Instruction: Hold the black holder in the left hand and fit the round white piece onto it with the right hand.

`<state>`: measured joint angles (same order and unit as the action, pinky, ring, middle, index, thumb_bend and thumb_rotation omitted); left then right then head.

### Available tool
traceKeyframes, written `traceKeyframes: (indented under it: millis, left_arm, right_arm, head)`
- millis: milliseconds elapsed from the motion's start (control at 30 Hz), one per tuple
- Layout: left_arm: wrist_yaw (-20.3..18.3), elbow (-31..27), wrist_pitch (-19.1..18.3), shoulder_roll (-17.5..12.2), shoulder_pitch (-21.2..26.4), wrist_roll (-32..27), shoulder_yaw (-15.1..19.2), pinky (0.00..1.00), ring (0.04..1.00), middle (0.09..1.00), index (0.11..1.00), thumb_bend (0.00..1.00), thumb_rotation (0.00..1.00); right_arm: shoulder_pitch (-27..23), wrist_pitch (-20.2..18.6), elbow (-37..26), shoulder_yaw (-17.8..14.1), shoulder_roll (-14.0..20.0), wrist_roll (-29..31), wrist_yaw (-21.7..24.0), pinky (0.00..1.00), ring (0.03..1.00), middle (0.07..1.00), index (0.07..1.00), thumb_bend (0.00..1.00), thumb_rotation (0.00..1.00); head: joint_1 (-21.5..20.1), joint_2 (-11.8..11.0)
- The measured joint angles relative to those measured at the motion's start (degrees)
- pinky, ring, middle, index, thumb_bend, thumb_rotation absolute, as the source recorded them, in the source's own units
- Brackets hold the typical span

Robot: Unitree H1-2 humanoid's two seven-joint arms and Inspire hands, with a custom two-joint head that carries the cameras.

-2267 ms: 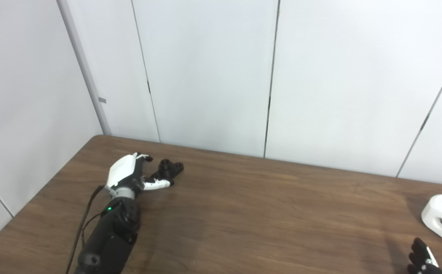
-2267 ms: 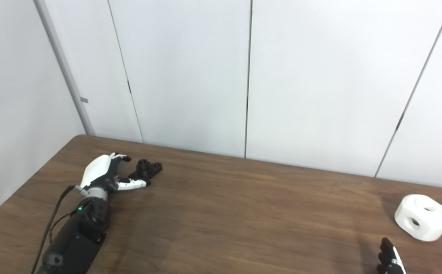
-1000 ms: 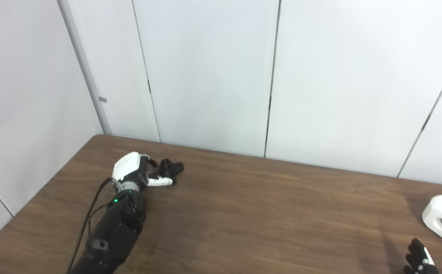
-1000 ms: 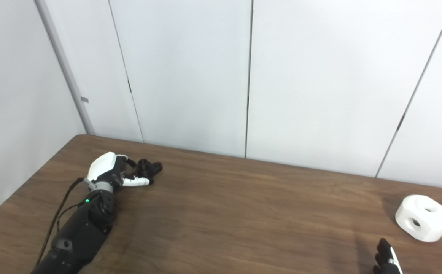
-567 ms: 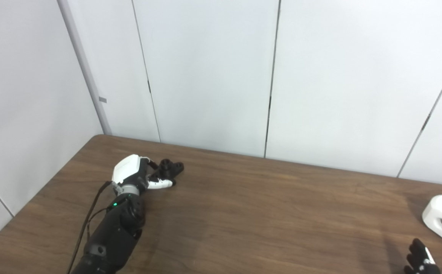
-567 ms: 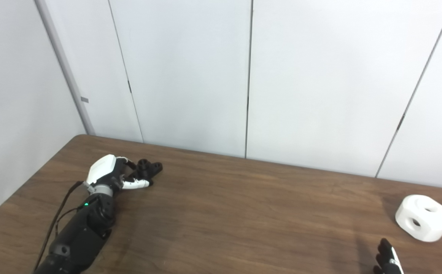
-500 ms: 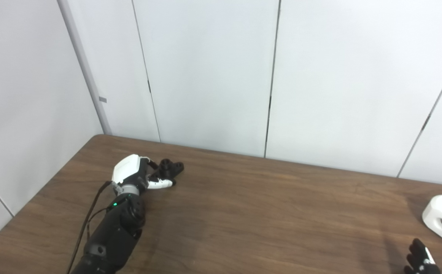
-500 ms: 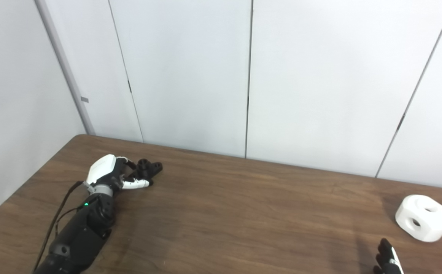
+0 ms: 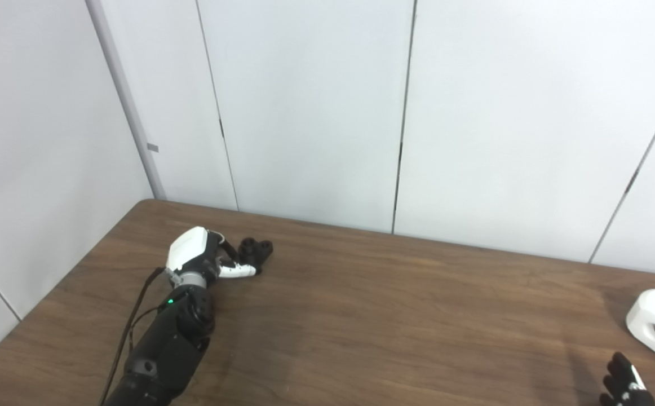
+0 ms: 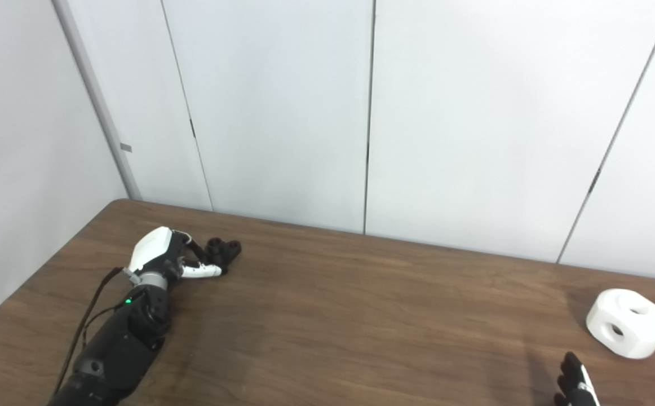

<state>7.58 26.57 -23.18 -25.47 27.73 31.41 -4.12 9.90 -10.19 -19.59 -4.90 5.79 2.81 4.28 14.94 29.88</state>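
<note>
Holder [image 9: 255,250]: black, on table [image 9: 361,304], far left, near the back edge. Left hand [image 9: 203,258]: fingers curled around holder's near end; grasp seemingly forming, holder not lifted. White piece [image 10: 627,323]: far right, on table, untouched. Right hand [image 10: 574,383]: only fingertips at bottom edge; open. Outstanding: lift holder, fetch piece, fit.

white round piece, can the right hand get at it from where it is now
Probably yes. The round white piece sits alone on the table, with bare wood between it and the right hand, whose fingertips barely show at the bottom edge.
</note>
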Motion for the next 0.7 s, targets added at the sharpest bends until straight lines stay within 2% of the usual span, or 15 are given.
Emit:
traceKeyframes:
  millis: [300, 700]
  left_arm:
    - [1.45, 2.18, 1.51, 0.0, 0.8, -0.78, -0.03, 1.0, 0.896, 0.787, 0.484, 0.52, 0.04]
    - [1.15, 1.21, 2.03, -0.09, 0.41, -0.89, -0.97, 0.97, 0.902, 0.788, 0.486, 0.52, 0.04]
  right_arm:
    - [0.03, -0.69, -1.07, 0.05, -0.02, -0.91, -0.14, 1.0, 1.0, 0.999, 0.988, 0.55, 1.0]
    - [0.03, -1.15, -1.86, 0.15, -0.09, -1.81, -0.35, 1.0, 1.0, 0.99, 0.982, 0.53, 1.0]
  head:
    - [-0.44, 0.09]
    - [-1.49, 0.44]
